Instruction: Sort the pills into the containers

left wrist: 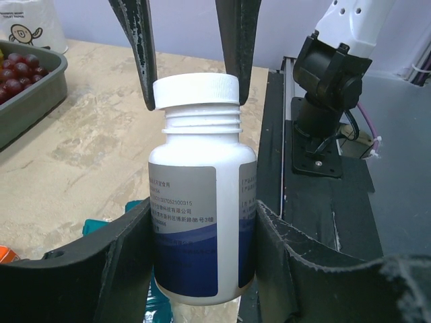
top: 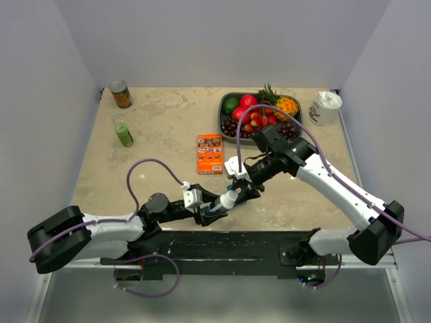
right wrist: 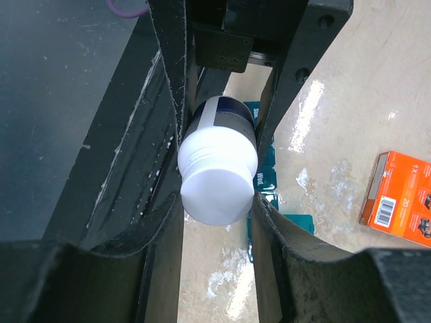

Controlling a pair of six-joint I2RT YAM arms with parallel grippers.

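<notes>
L gripper point(top: 211, 213) clamps white bottle point(left wrist: 195, 202) body; R gripper point(top: 240, 191) pinches its cap point(right wrist: 217, 195), by table's point(top: 101, 175) near edge. Teal containers point(right wrist: 267, 161) under bottle; pills unseen. Orange box point(top: 210, 153) close behind, fruit tray point(top: 225, 120) farther; room to left.

Bottle point(right wrist: 217, 168) over containers point(right wrist: 269, 185); box point(right wrist: 397, 195) beyond

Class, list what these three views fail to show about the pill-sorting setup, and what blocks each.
- Pills: none visible; the capped, opaque white plastic bottle hides its contents in every view.
- Teal plastic pill organiser strip: right wrist view, mostly behind the bottle; lids untellable.
- Flat orange box: right wrist view, cut off by the right edge.
</notes>
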